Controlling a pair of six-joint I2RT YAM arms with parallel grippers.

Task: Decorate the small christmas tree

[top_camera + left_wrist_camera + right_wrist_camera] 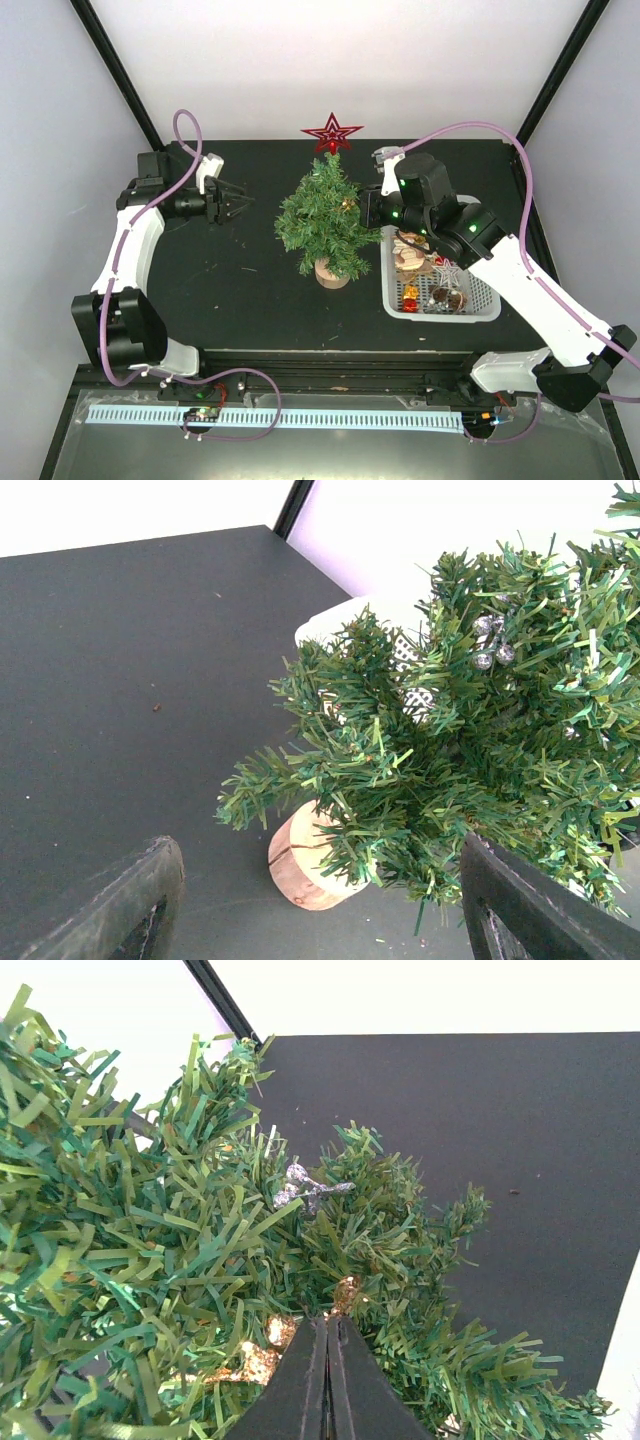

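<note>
Right hand (327, 1325) closed, tips in tree (150, 1260); left hand (238, 206) spread.

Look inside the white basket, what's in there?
The white basket holds small ornaments, brown, red and gold. The right arm covers its far end, so anything there is hidden.

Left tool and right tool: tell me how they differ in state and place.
The left tool is open; the right tool is shut. The left tool stands clear of the tree; the right tool has its tips among the tree's branches. Both are black and point at the tree.
</note>
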